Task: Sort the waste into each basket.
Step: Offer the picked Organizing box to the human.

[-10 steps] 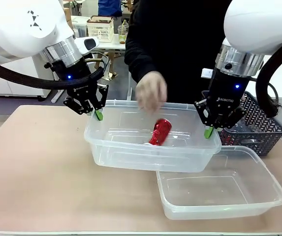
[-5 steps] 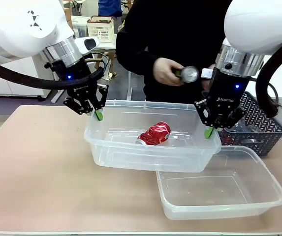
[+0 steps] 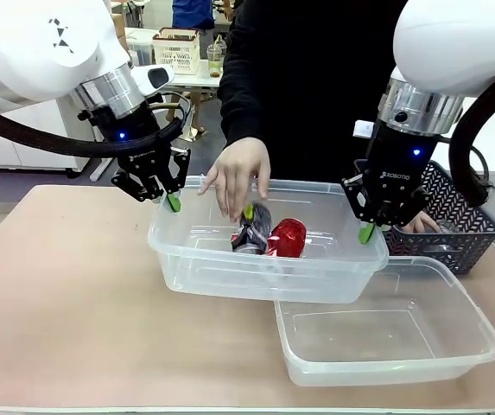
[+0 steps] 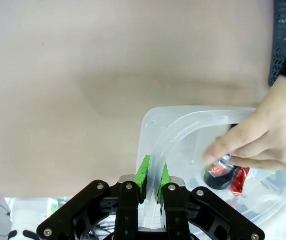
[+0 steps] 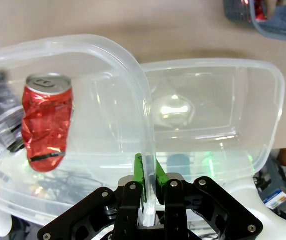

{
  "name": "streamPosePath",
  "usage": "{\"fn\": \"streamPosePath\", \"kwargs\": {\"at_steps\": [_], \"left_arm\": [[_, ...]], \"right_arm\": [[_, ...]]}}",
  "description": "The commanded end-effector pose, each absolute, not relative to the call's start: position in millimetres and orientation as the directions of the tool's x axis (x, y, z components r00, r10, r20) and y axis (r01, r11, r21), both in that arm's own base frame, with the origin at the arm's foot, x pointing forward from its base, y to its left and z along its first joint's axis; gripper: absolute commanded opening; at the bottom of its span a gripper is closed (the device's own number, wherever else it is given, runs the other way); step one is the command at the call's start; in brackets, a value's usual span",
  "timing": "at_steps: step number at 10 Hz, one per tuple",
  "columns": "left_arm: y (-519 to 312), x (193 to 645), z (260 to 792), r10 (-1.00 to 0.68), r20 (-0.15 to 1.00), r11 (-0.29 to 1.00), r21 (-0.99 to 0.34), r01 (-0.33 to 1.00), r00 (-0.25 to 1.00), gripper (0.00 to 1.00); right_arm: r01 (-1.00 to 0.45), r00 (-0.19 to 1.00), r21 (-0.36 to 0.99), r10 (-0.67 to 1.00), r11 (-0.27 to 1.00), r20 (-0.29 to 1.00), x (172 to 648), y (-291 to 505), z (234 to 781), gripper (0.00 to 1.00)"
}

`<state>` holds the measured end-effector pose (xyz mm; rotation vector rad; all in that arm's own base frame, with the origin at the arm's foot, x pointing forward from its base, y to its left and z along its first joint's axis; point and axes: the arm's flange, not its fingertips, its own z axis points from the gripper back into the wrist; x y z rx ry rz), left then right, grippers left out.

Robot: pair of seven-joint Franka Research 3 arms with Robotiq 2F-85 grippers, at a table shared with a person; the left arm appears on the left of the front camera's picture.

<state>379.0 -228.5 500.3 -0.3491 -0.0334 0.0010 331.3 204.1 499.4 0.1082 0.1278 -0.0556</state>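
left gripper (image 3: 173,201): jaws pinched on the left short-end rim of the held tub (image 3: 204,259). in the left wrist view the green pads (image 4: 143,172) sit either side of the rolled rim (image 4: 182,122).

right gripper (image 3: 366,232): jaws pinched on the tub's right short-end rim, also seen in the right wrist view (image 5: 146,172). white "robotiq" print is readable on its black body.

the held tub sits mid-surface (image 3: 74,294), toward the far edge. its near right corner overlaps the second tub (image 3: 480,333), which lies toward the near right corner of the surface.

in the held tub: a crushed red can (image 3: 286,238), silver top visible in the right wrist view (image 5: 47,120), with no legible label. just to its left is a dark can (image 3: 251,229), motion-blurred, print unreadable. cannot tell whether the two touch.

person's hand (image 3: 238,177) is above the dark can, fingers spread and pointing down. second hand (image 3: 420,223) is at the rim of the dark lattice basket (image 3: 467,216) by the right edge.
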Motion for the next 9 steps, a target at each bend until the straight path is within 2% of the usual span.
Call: {"fn": "streamPosePath", "kwargs": {"at_steps": [1,9], "left_arm": [[-229.2,380.5,509.1,0.014,0.035,0.932,-0.361,-0.001,0.999,0.07],[-229.2,380.5,509.1,0.014,0.035,0.932,-0.361,-0.001,0.999,0.07]], "right_arm": [[0.068,0.989,0.09,-0.055,0.994,-0.139,330.8,204.9,502.2,0.06],[0.068,0.989,0.09,-0.055,0.994,-0.139,330.8,204.9,502.2,0.06]]}}
